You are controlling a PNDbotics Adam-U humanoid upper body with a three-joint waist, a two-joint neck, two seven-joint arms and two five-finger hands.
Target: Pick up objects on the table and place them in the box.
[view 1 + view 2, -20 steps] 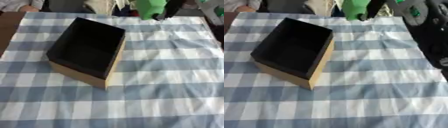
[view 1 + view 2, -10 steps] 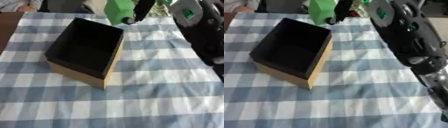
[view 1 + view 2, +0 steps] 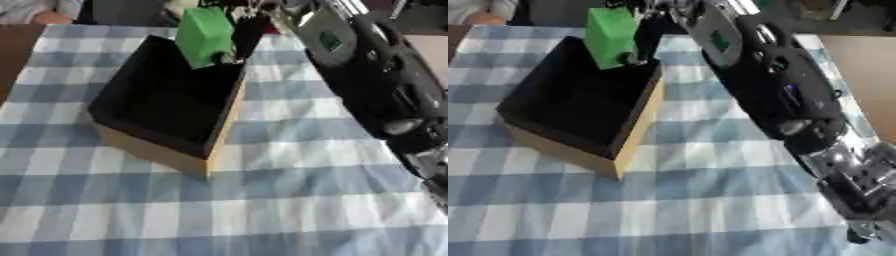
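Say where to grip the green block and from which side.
Grip the green block by its right side, from the right and above, as the right hand does. It hangs tilted over the box, its lower end free to drop in.

The green block (image 3: 205,36) hides part of the robot hand (image 3: 248,31).

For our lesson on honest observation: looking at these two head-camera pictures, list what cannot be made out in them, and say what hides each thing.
- Right hand: both views, its fingers are dark, blurred and partly behind the green block; the exact hold is unclear.
- Box floor: both views, the black inside is too dark to show contents.
- Left hand: in neither view.
- Green block: whether it touches the box's far wall cannot be told.
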